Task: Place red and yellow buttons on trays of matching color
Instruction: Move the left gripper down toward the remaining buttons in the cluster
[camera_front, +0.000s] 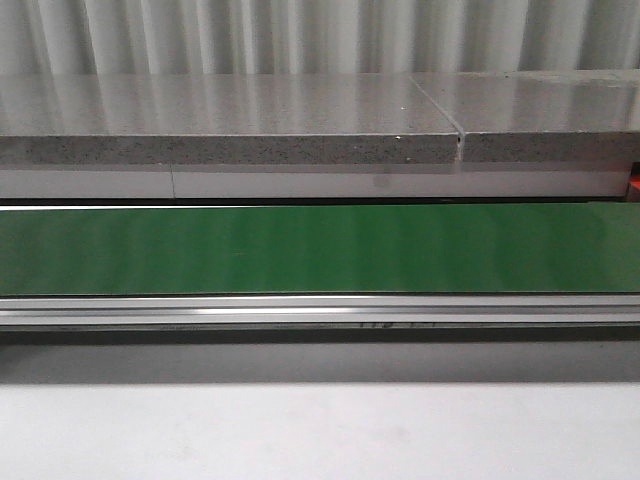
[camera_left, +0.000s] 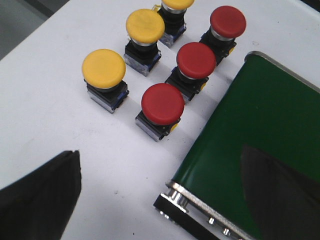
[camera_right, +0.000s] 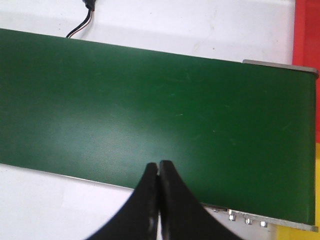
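Clearly nothing is in hand yet, so the step in hand looks like the first pick. In the left wrist view the left tool (camera_left: 160, 200) is spread wide, one dark finger at the lower left of the frame and the other at the lower right, empty between them. Six buttons stand on the white tabletop (camera_left: 45, 120) in the upper half of that frame: three yellow buttons (camera_left: 103, 68) in a row toward the upper left, three red buttons (camera_left: 162, 103) in a row just beside them, toward the green belt (camera_left: 260, 130).

The right tool (camera_right: 159, 200) has its fingers pressed together, empty, at the bottom centre of the right wrist view over the belt. A red tray (camera_right: 307, 30) shows as a strip at the right edge of that frame, and a sliver of yellow, probably the other tray, at the lower right corner.

The front view shows only the belt and a grey ledge (camera_front: 230, 120); no buttons or trays.

To do the pick well, I would take the nearest red button first, since it stands at the open end of its row. Keep the fingers spread, centre them over its cap, and come straight down so neither finger knocks the yellow neighbour or the belt frame. Grip the body below the cap, since the dome may slip.
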